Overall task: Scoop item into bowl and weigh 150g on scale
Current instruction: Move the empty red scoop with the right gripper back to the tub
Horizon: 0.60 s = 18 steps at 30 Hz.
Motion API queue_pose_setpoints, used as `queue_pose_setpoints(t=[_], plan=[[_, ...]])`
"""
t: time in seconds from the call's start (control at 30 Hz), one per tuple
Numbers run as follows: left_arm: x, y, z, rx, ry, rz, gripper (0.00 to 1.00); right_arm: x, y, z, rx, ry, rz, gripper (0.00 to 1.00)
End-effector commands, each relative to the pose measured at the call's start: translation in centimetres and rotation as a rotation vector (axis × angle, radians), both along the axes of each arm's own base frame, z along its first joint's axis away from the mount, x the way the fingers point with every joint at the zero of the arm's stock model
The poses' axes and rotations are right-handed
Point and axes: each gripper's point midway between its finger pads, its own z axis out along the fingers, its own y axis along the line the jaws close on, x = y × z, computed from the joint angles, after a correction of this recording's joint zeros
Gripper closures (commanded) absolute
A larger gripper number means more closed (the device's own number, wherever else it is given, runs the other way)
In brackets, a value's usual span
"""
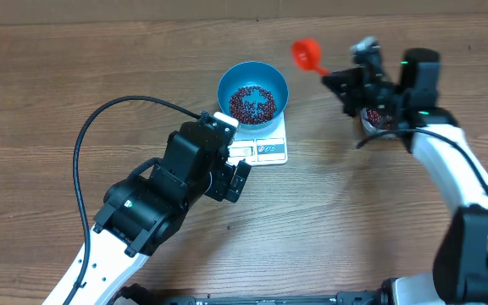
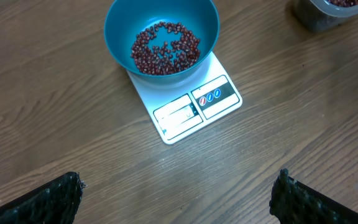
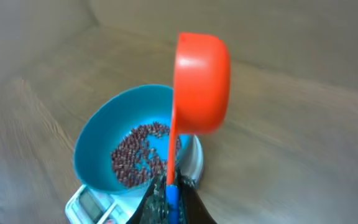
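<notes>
Beans (image 2: 165, 48) thinly cover the bowl (image 2: 120, 25) on the scale (image 2: 185, 115). The right end effector (image 3: 168, 202), clamped on the red scoop (image 3: 201, 81), could overshoot with one heaped load. The left end effector (image 2: 179, 196) gapes empty.

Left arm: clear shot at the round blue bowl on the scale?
Probably yes. Left gripper is open, only bare table between it and the flat white scale carrying the round blue bowl; right gripper holds the orange scoop off to the side.
</notes>
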Motion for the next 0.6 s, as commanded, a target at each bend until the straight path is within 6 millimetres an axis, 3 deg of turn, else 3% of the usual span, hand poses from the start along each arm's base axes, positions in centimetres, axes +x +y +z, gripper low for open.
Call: queue_pose_setpoints(t=[0.0,0.17,0.33,0.47,0.57], plan=[[0.3,0.2,0.2,0.012,-0.012,0.000,0.01,-1.3,-3.1,3.5,0.077,0.058,-0.123,0.96],[0.3,0.2,0.2,0.012,-0.012,0.000,0.00,-4.3,-8.9,4.5,0.059,0.143,-0.312,0.96],[0.3,0.2,0.2,0.012,-0.012,0.000,0.00,-7.1,-14.5,2.1,-0.052,0.290,-0.563,0.96],[0.3,0.2,0.2,0.012,-0.012,0.000,0.01,-9.1,-15.8,-0.3,-0.161,0.387,-0.598,0.96],[0.3,0.2,0.2,0.012,-0.012,0.000,0.01,-9.4,-16.3,-0.7,-0.184,0.407,-0.621,0.96]])
